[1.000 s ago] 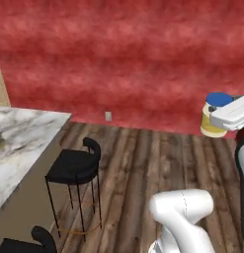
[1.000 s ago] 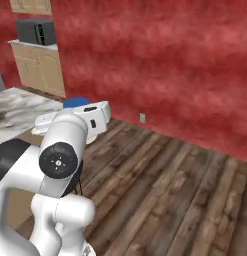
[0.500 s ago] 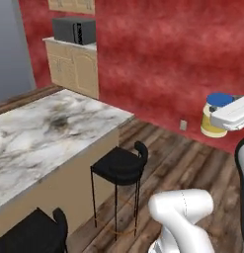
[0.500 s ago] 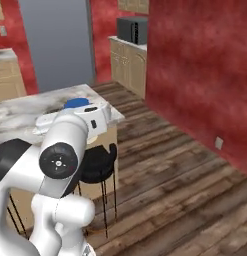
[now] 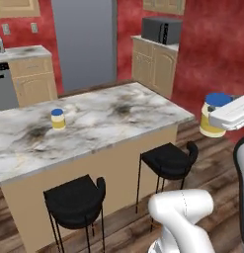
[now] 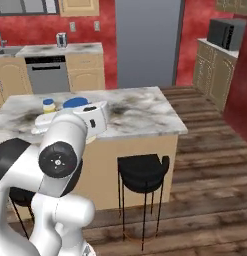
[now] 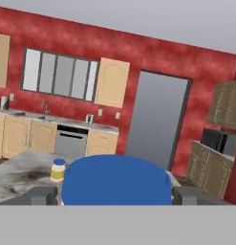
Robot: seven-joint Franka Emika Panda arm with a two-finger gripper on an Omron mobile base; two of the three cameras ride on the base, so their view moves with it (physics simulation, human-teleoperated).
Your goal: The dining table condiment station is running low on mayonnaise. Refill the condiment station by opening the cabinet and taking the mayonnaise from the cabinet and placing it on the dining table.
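Red textured walls (image 5: 212, 44) all round, dark wood plank floor (image 6: 210, 170) below. Tall grey doorway in the back wall, flanked by tan arched-door cabinets (image 5: 153, 66) topped with marble. Black microwave (image 5: 161, 29) on the counter at the right. Grey dishwasher (image 6: 47, 75) under the far counter, with a sink faucet (image 7: 45, 108) farther along. Frosted multi-pane window (image 7: 59, 72) above, beside a tan wall cupboard (image 7: 112, 82). Black round stools (image 5: 168, 160) tucked close to the island.

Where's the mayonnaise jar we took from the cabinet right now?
The mayonnaise sits between the gripper fingers at the left base view's right edge, off the dining table, above the floor beside its stools.
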